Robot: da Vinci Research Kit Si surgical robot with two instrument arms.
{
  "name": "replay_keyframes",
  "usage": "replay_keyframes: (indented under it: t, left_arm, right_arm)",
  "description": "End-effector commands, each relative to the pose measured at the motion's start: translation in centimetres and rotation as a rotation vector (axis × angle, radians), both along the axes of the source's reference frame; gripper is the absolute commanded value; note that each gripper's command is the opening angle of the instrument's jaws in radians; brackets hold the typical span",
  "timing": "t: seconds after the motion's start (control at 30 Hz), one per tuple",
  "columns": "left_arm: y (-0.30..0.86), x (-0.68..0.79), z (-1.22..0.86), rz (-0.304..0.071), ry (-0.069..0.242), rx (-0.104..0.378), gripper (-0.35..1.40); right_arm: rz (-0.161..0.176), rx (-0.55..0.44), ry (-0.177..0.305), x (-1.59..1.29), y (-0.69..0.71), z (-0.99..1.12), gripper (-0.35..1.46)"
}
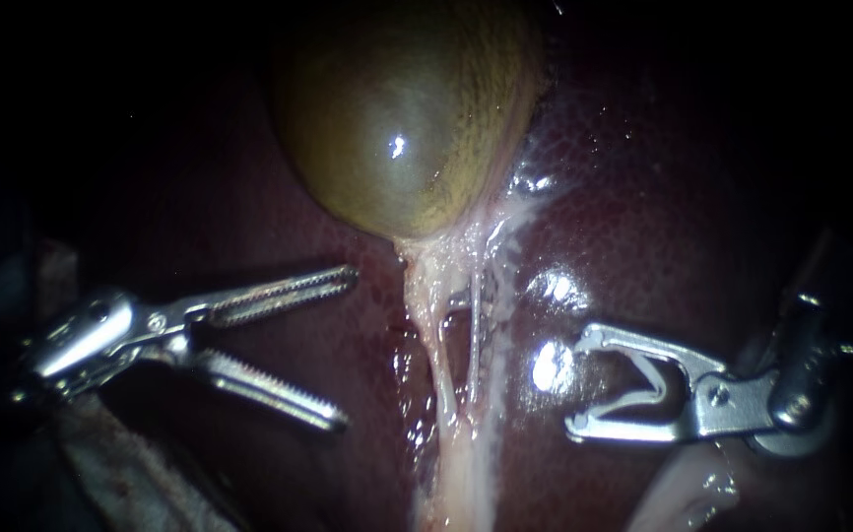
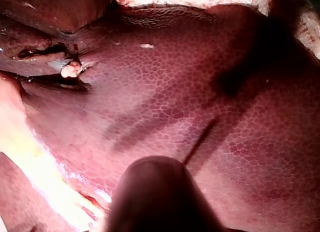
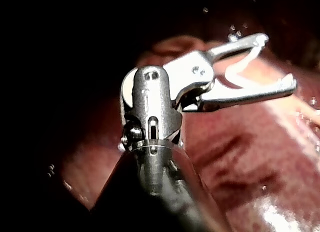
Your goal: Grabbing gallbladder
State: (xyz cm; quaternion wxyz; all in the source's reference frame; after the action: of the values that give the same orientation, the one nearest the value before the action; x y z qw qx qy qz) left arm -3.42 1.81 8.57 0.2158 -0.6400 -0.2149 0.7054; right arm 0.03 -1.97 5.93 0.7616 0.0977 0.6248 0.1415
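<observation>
Nearest the endoscope are the two tools, low in the shot and well apart, one on each side. The left instrument (image 1: 345, 349) comes in from the left with its long toothed jaws spread wide and nothing between them, so it's gripping nothing at all. Its own wrist camera isn't much help: all you get is the dark blurry shaft (image 2: 160, 197) up close and a big stretch of pebbly reddish liver (image 2: 200, 102) ahead of it, with the jaws not visible there. The right instrument (image 1: 578, 384) comes in from the right. Its jaws stand apart too, but there's a pale clip (image 1: 659, 387) seated between them, touching both, so they're holding that and no tissue. The right wrist camera shows the same thing nice and close: the whitish clip bent in a V inside the jaws, with wet liver beyond. Between the two tips, a bit further back, a couple of pale stringy tubes (image 1: 438, 345) run side by side along the liver, glistening, and neither instrument touches them. Follow those up and away and you reach the gallbladder (image 1: 397, 118), a smooth olive-green sac with a bright glint on it. It sits at the far end of the scene, nestled against the liver, above and between the two sets of jaws and clear of both.
</observation>
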Motion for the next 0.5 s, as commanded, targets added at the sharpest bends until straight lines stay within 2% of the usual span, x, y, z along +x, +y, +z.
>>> replay_keyframes:
  t: [0.03,0.1,0.27,0.43,0.5]
  left_arm:
    - [0.00,0.00,0.00,-0.002,0.002,-0.006,1.23]
    - [-0.01,0.00,0.01,-0.011,0.007,0.010,1.23]
    - [-0.01,0.00,0.07,-0.057,0.031,0.085,1.21]
    - [0.09,0.00,0.17,-0.125,0.063,0.161,1.21]
    - [0.14,-0.01,0.23,-0.160,0.076,0.211,1.21]
  right_arm:
    - [0.000,0.000,0.000,0.00,0.00,0.00,0.60]
    - [-0.001,0.000,0.000,0.00,0.00,0.00,0.60]
    - [-0.001,0.000,0.000,0.00,-0.01,0.00,0.60]
    - [-0.001,0.000,0.000,0.00,-0.01,0.00,0.60]
    - [-0.001,0.000,0.000,0.00,-0.01,0.00,0.60]
